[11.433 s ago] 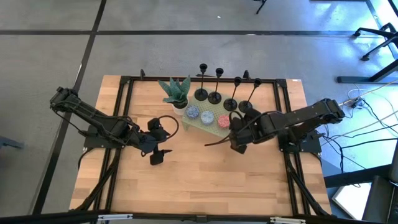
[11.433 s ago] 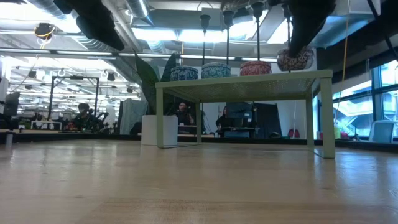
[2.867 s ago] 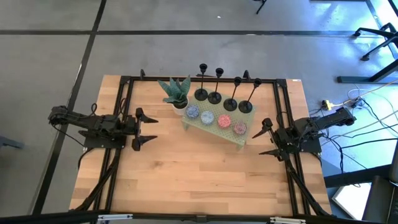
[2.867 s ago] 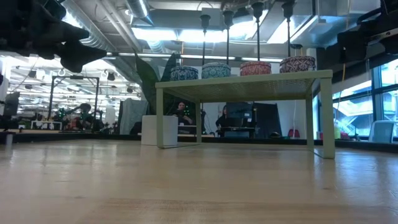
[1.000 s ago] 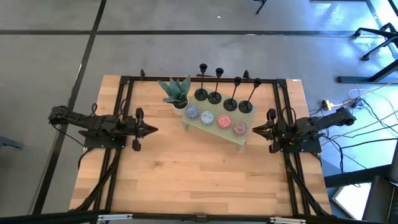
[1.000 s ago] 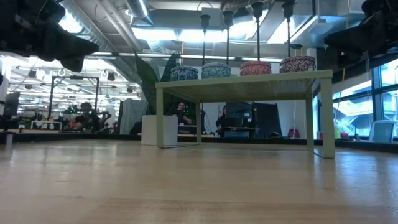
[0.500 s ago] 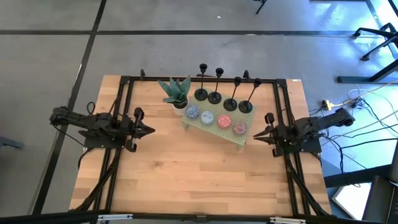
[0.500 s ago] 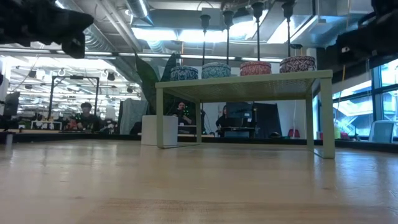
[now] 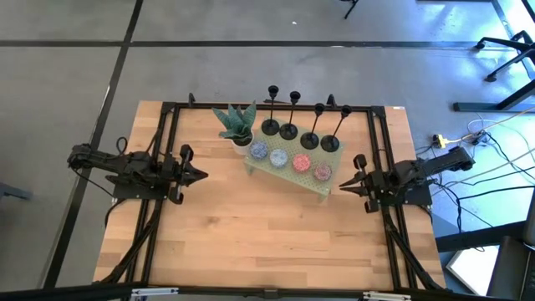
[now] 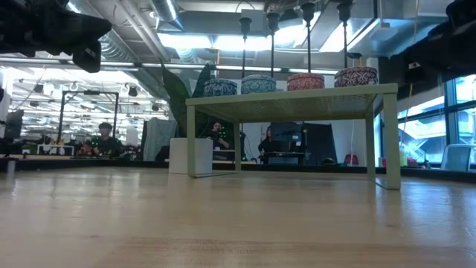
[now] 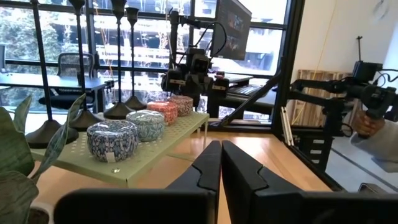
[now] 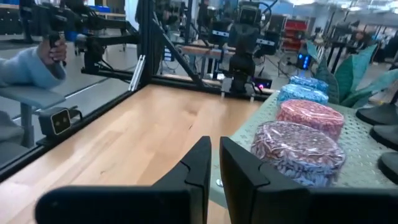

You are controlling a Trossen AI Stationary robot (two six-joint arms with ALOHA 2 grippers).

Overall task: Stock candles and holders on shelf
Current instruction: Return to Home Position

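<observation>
The pale green shelf (image 9: 288,173) stands at the table's far middle on its legs (image 10: 192,138). Four candles sit in a row along its near side: two bluish (image 9: 258,151) (image 9: 277,156) and two pink-red (image 9: 301,162) (image 9: 322,171). Four black holders (image 9: 270,127) (image 9: 288,131) (image 9: 309,140) (image 9: 330,144) stand on their disc bases behind them. My left gripper (image 9: 203,176) (image 11: 221,168) is shut and empty, left of the shelf. My right gripper (image 9: 341,186) (image 12: 214,165) is shut and empty, just right of the shelf's right end.
A potted green plant (image 9: 236,125) stands against the shelf's far left corner. A black frame (image 9: 171,125) rims the table. A person's hand (image 11: 370,124) and a light sleeve (image 12: 25,65) show in the room beyond the table.
My left gripper has drawn back a little toward the table's left edge and risen. My right gripper has shifted slightly toward the near edge. Both have shut. The rightmost candle has been set down on the shelf; the other candles, holders and shelf have not moved.
</observation>
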